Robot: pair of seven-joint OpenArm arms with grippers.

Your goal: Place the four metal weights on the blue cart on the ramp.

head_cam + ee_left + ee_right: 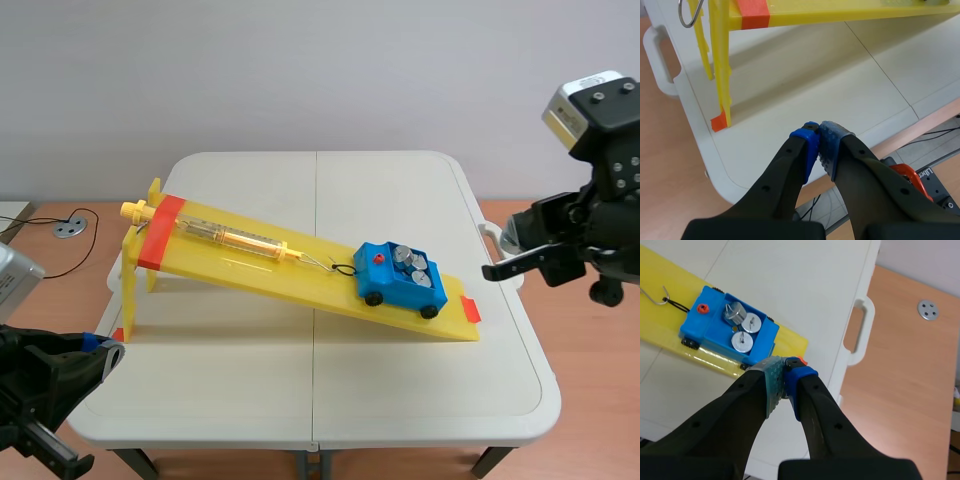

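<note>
Right gripper: my pads are pressed together on nothing.
Blue cart: just ahead of those fingertips and lower, at the foot of the yellow ramp, long axis up-slope.
Metal weights: in the cart; I count three, one tilted.
Left gripper: closed and empty, well apart near the ramp's raised end; my right arm is nearer.

The scene view looks from the robot's side, high and set back, across the white counter toward the wall. The left wrist view sits low at the counter's near corner, facing the ramp's raised end. The right wrist view looks steeply down (from higher up) on the blue cart, which the scene view shares.
</note>
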